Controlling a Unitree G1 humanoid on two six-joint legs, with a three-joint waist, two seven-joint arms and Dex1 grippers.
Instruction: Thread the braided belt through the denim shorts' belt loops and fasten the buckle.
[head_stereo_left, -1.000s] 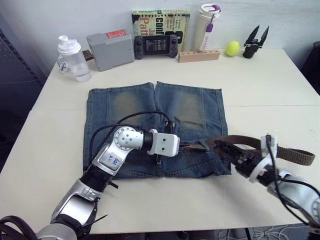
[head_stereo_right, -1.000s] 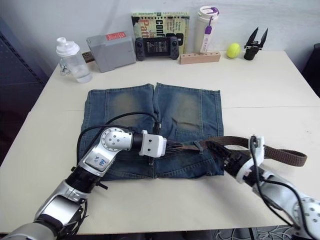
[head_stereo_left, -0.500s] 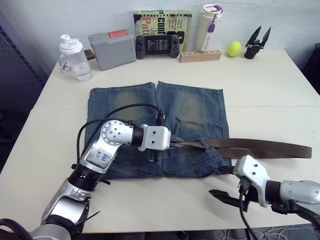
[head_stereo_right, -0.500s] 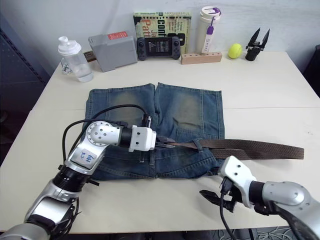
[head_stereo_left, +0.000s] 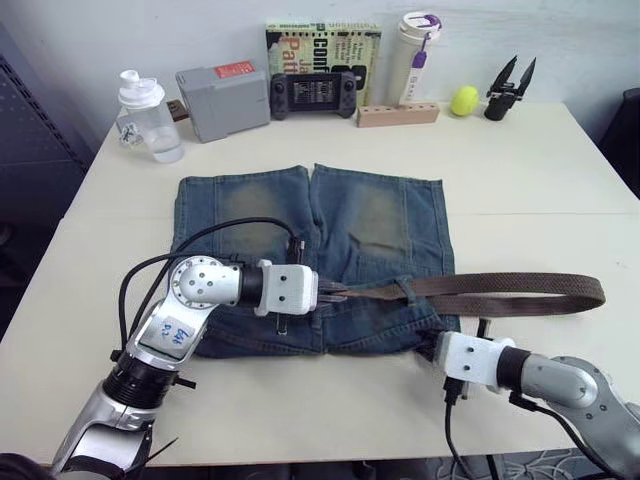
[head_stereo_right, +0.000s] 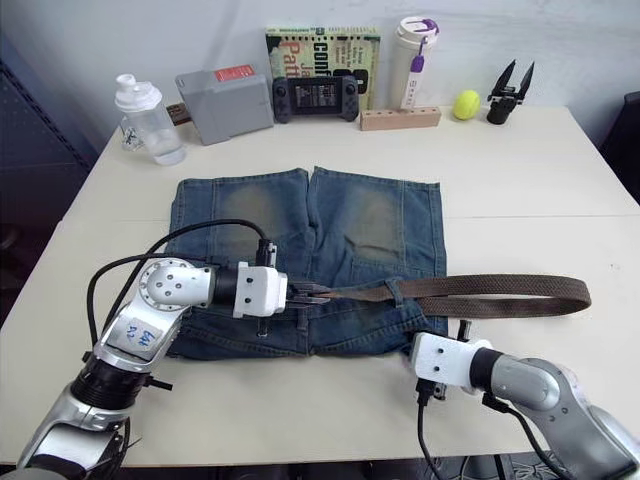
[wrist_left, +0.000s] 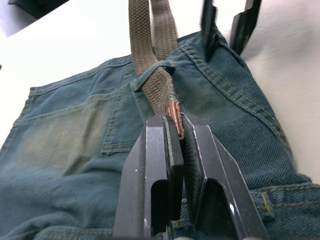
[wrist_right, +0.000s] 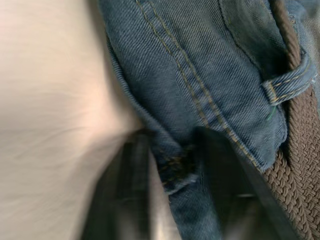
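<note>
Left gripper (head_stereo_left: 325, 293) clamped narrow on the tip of the long dark-brown braided belt (head_stereo_left: 510, 294), and now further toward the robot's left than a second ago, with the strap drawn along behind it through one short denim belt loop (head_stereo_left: 405, 290) on the waistband of the faded blue denim shorts (head_stereo_left: 370, 215). Right gripper (head_stereo_left: 438, 347) no longer lifting the strap: let go earlier, dropped low, and now set at the shorts' right waistband corner, fingers apart astride the denim edge. Probably meant to pin the cloth while the left pulls, so threading is barely begun, with one loop passed and fastening far off. Belt's free length flat on the pale table (head_stereo_left: 520, 180), doubled back on itself out to the right, well short of the table's right edge; buckle not made out. Waistband near the front edge, so little room for the right arm there. Open room leftward along the waistband for the pull, though further loops lie hidden under the left arm. Clutter along the far edge well apart.
</note>
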